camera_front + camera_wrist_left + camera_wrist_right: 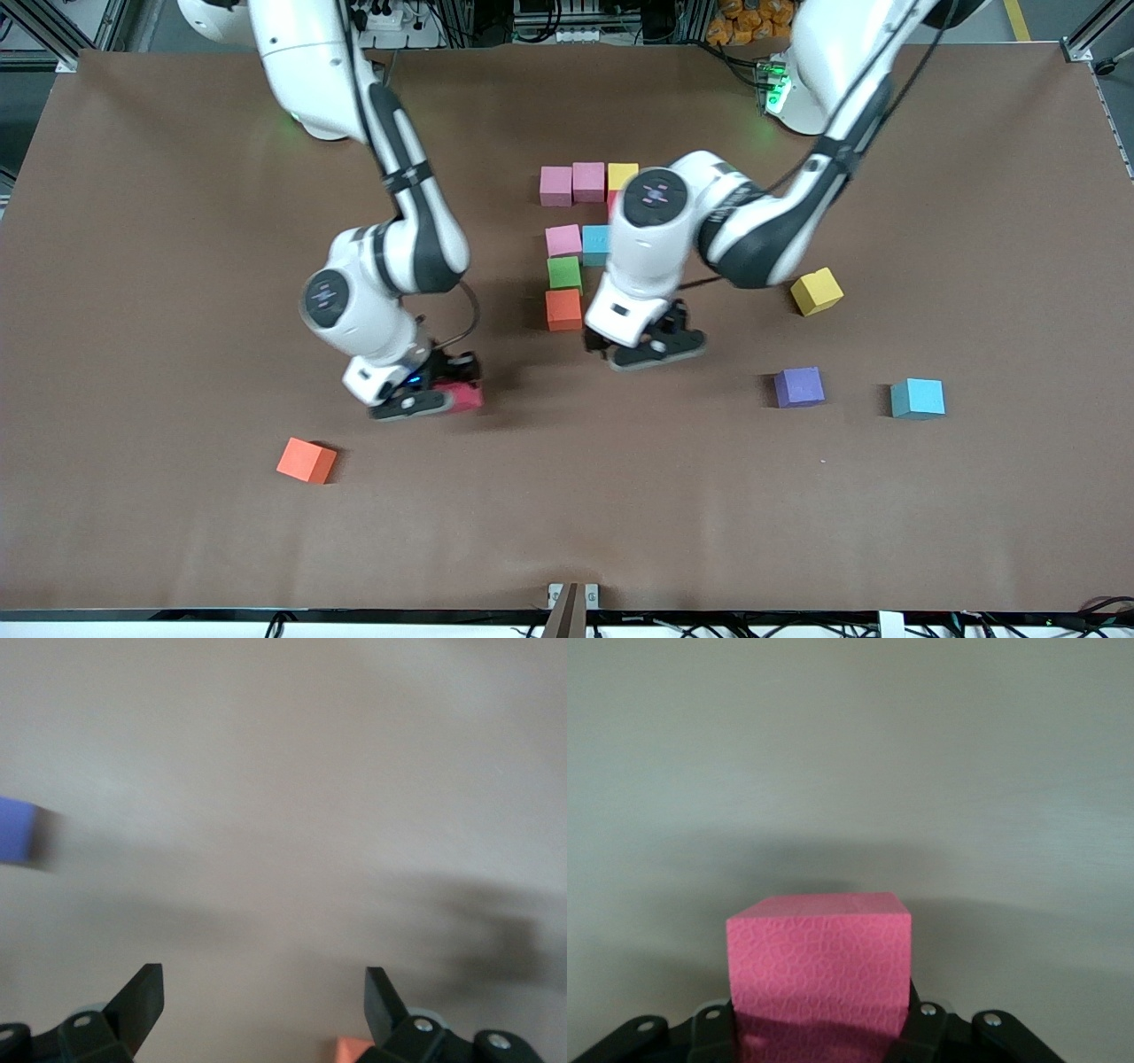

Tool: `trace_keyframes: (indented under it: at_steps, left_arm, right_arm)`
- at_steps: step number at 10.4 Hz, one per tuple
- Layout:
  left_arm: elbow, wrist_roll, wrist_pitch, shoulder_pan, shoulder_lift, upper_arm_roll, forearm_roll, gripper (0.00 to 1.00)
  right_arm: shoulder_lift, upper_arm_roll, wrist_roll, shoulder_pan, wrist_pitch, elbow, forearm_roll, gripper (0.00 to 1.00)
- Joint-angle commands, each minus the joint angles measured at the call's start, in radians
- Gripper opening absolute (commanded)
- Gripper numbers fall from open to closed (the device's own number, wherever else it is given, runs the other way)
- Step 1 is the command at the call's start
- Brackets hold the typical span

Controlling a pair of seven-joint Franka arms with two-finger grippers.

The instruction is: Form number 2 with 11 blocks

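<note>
Right claw (pixel 440 396) clenched on pink block (pixel 464 395) low over surface (pixel 177 266), left claw (pixel 644 347) released, empty, beside orange block (pixel 563 309) of half-built number 2 (pixel 580 239), loose blocks scattered nr front.

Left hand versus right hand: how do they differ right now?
The left hand is open and empty; the right hand is shut on a pink block. The left hand is beside the orange block at the end of the block pattern; the right hand is apart from the pattern, toward the right arm's end of the table. The right hand is low over the table, the left hand higher, both pointing down.
</note>
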Motion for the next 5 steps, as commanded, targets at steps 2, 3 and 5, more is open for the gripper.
trace_keyframes:
  at_steps: [2,3,5]
  left_arm:
    - [-0.13,0.246,-0.033,0.147,-0.104,-0.013,0.008,1.0]
    - [-0.164,0.297,-0.033,0.179,-0.129,-0.013,0.008,1.0]
    - [-0.245,0.367,-0.033,0.221,-0.191,-0.021,0.007,1.0]
  right_arm:
    - [0.005,0.016,-0.043,0.091,-0.013,0.104,-0.103,0.21]
    - [0.005,0.053,-0.044,0.105,-0.012,0.119,-0.11,0.2]
    - [0.018,0.096,-0.07,0.126,-0.013,0.161,-0.181,0.17]
